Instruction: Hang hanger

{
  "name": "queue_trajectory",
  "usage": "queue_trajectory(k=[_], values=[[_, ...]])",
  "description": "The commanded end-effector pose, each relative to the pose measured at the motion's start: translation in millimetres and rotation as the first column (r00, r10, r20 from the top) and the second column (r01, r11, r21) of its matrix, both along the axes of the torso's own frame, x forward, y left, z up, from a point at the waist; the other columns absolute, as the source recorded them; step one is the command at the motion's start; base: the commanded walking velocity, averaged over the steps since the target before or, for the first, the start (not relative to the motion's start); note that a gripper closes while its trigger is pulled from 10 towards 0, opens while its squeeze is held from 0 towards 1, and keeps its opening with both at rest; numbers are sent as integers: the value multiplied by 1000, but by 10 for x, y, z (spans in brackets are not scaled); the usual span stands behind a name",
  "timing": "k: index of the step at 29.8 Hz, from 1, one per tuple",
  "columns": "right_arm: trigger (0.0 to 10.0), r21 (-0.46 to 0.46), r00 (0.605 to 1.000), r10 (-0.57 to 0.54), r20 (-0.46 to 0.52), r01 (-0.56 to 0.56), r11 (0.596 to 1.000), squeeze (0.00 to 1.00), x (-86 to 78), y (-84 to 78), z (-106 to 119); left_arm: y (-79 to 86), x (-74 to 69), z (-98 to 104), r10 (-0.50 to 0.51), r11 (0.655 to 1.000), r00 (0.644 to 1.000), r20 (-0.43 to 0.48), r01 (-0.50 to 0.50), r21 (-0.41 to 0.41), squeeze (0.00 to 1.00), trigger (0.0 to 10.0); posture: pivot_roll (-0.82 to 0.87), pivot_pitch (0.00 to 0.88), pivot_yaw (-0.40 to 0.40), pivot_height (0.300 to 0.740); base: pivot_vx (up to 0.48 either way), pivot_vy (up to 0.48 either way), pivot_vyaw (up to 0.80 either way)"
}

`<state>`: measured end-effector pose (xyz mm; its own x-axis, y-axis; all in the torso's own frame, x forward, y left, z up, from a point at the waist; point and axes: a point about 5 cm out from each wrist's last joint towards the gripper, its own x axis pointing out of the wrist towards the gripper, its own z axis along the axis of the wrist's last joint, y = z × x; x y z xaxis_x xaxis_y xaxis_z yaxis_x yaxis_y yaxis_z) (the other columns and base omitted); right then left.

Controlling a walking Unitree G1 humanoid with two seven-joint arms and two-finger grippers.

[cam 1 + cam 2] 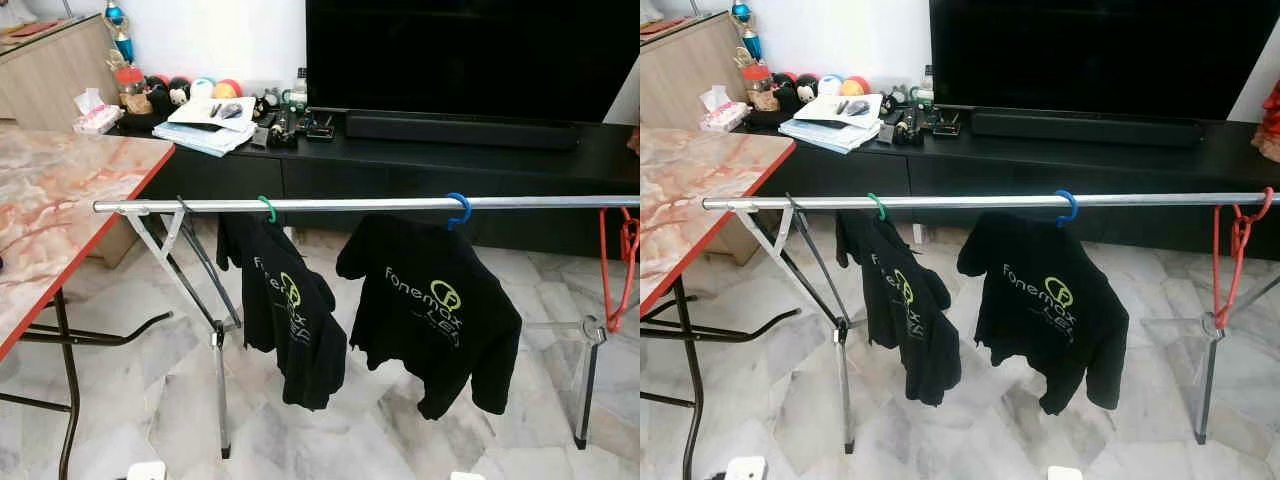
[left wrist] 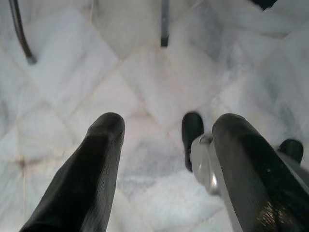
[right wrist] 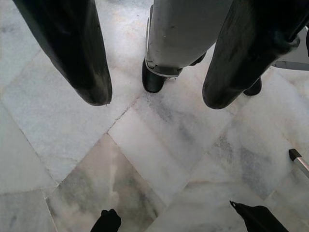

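1. A long silver rail [image 1: 400,204] runs from side to side in front of the robot, with a black TV stand [image 1: 450,160] behind it.
2. Two black shirts hang from the rail. One hangs on a green hanger [image 1: 267,208] toward the left end of the rail, and one hangs on a blue hanger [image 1: 459,210] near the middle of the rail.
3. A red hanger [image 1: 1236,255] with no shirt on it hangs at the far right end of the rail. Its hook is over the rail and its long side points down to the floor [image 1: 400,440].
4. A table [image 1: 60,200] with a pink stone top stands just past the left end of the rail.
5. The left hand [image 2: 166,150] hangs low, well below the rail, and points down at the floor. Its two black fingers [image 2: 96,164] are spread wide and hold nothing.
6. The right hand [image 3: 154,92] also hangs low below the rail and points at the floor. Its fingers are wide apart and hold nothing.
7. The red hanger is up high and off to the right of both hands. The right hand looks like the nearer one.
8. The red hanger already seems hung, so the job looks done or almost done.
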<state>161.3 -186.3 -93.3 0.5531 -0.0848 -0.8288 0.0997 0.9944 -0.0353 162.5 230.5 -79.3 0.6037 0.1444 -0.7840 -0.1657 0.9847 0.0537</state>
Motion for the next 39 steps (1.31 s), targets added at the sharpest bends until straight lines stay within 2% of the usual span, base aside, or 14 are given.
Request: queue_trajectory(k=[1,4,9,11,16,20,24,31,34,39], values=[[10000,-1,1000,0,-20,0,1000,0,-50,-3,-22,38,-16,-12,13,1000,1000,-20,-12,19,0,10000,-34,21,33,740,0,0,0],[10000,-17,1000,18,-19,-18,1000,0,-68,-22,-24,33,49,-5,64,998,998,-13,-64,3,0,10000,-34,19,30,740,0,257,0],[10000,-12,1000,15,-10,-15,1000,0,-73,-25,-23,-21,146,19,30,1000,1000,5,-30,-4,0,10000,-33,22,30,740,0,480,698],[10000,-4,1000,5,-10,-5,1000,0,-75,-24,-24,-48,156,14,21,1000,1000,0,-21,-3,0,10000,-33,29,29,740,0,480,-544],[10000,0,1000,-13,-4,13,1000,0,-62,-21,-20,-61,92,-24,19,1000,1000,-24,-19,-1,0,10000,-36,43,28,740,0,458,0],[10000,-1,1000,-24,3,24,1000,0,-38,-19,-11,-40,-33,-76,15,1000,998,-60,-15,-1,0,10000,-35,52,28,740,0,0,0],[10000,2,999,-29,25,29,1000,0,25,0,14,-37,-63,-92,17,1000,997,-82,-18,-10,0,10000,-34,56,27,740,0,0,0],[10000,-2,997,-26,70,26,1000,0,138,20,66,12,24,-52,17,1000,996,-84,-18,-9,0,10000,-34,62,26,740,0,0,0],[10000,-16,993,-11,120,13,1000,0,247,13,126,31,57,-34,16,1000,996,-82,-17,-9,0,10000,-39,66,27,740,0,0,0],[10000,-29,962,9,274,-1,1000,0,508,-2,303,15,28,-49,11,1000,997,-82,-12,-14,0,10000,-44,74,26,740,0,0,630]])
